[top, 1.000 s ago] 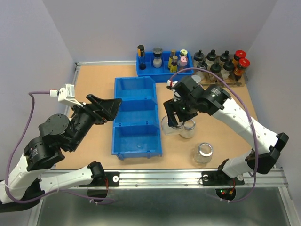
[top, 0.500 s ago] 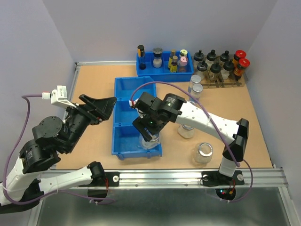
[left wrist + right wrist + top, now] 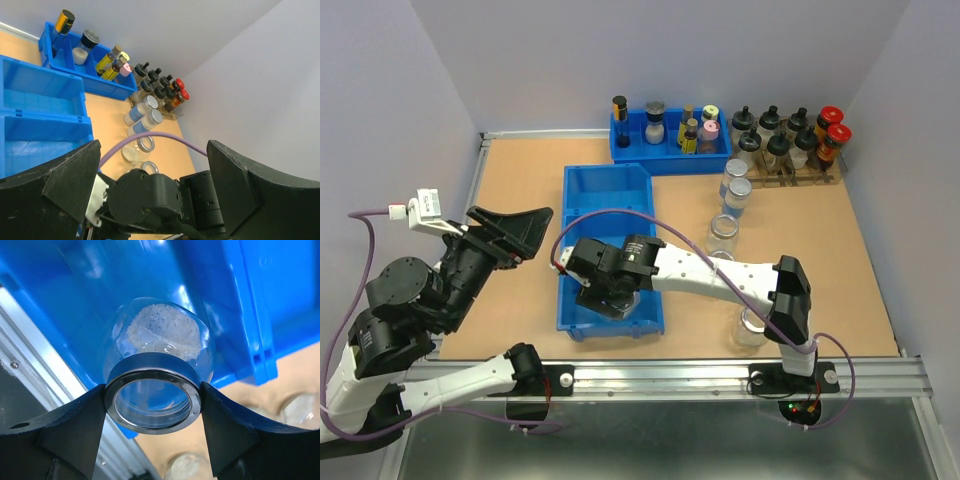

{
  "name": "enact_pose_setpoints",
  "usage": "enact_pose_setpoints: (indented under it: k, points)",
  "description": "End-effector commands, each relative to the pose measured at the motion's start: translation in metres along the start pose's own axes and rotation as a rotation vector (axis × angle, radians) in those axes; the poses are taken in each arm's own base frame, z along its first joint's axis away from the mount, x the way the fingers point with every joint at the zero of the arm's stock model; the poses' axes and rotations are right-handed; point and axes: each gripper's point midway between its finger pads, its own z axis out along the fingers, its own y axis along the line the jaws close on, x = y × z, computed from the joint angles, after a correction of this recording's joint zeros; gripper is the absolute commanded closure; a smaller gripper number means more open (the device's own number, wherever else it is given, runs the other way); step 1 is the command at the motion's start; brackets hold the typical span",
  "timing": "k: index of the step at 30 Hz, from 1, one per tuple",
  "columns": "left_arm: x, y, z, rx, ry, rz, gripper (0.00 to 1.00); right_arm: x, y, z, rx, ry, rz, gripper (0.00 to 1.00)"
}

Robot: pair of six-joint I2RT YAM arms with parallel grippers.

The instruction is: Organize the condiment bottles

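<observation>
My right gripper (image 3: pixel 608 298) is down in the near compartment of the blue three-part bin (image 3: pixel 605 190). In the right wrist view it (image 3: pixel 153 401) is shut on the silvery rim of a clear glass jar (image 3: pixel 159 337) with pale powder inside, over the bin floor. Two lidded jars (image 3: pixel 734 171) (image 3: pixel 738 192) and an open jar (image 3: pixel 722 232) stand right of the bin. Another jar (image 3: pixel 753 326) is partly hidden behind my right arm. My left gripper (image 3: pixel 535 232) hangs open and empty, left of the bin. In the left wrist view it (image 3: pixel 153 145) faces the jars (image 3: pixel 145 106).
A blue tray with small spice bottles (image 3: pixel 670 135) stands at the back. A rack of black- and red-capped bottles (image 3: pixel 790 135) is at the back right. An aluminium rail (image 3: pixel 670 375) runs along the near edge. My right arm's purple cable (image 3: pixel 620 212) arches over the bin.
My right gripper has carried a jar leftward from the jar cluster into the bin's near compartment. My left arm has drawn back a little to the left, still open.
</observation>
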Motion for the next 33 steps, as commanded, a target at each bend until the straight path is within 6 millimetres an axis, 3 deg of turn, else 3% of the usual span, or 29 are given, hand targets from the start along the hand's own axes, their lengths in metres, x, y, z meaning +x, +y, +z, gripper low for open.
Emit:
enact_pose_setpoints:
  k: [1, 7, 11, 16, 21, 23, 24, 27, 29, 30, 33]
  points:
    - [-0.015, -0.001, -0.003, 0.01, -0.06, -0.026, 0.01, -0.056, 0.009, -0.024, -0.025, -0.269, -0.205, 1.0]
    - [-0.027, -0.003, -0.01, 0.034, -0.088, -0.035, 0.01, -0.075, 0.041, -0.02, -0.195, -0.373, -0.357, 1.0]
    - [-0.034, -0.003, -0.014, 0.042, -0.105, -0.04, 0.01, -0.081, 0.054, -0.004, -0.257, -0.369, -0.43, 1.0]
    - [-0.037, -0.003, -0.017, 0.05, -0.114, -0.045, 0.01, -0.082, 0.058, 0.012, -0.275, -0.355, -0.502, 1.0]
    - [-0.038, -0.001, -0.019, 0.049, -0.118, -0.047, 0.01, -0.078, 0.05, 0.029, -0.226, -0.321, -0.566, 0.99]
    - [-0.039, 0.0, -0.02, 0.047, -0.122, -0.047, 0.01, -0.078, 0.049, 0.034, -0.221, -0.313, -0.581, 0.9]
    - [-0.04, 0.001, -0.02, 0.044, -0.124, -0.047, 0.01, -0.079, 0.049, 0.036, -0.218, -0.312, -0.581, 0.75]
    - [-0.041, 0.001, -0.021, 0.045, -0.129, -0.051, 0.01, -0.085, 0.044, 0.038, -0.184, -0.312, -0.58, 0.51]
    - [-0.042, 0.001, -0.021, 0.046, -0.13, -0.054, 0.01, -0.091, 0.041, 0.035, -0.165, -0.328, -0.561, 0.06]
    - [-0.042, 0.001, -0.021, 0.047, -0.13, -0.053, 0.01, -0.096, 0.038, 0.033, -0.141, -0.346, -0.541, 0.0]
    - [-0.043, -0.001, -0.021, 0.05, -0.135, -0.057, 0.01, -0.109, 0.031, 0.022, -0.098, -0.396, -0.474, 0.0]
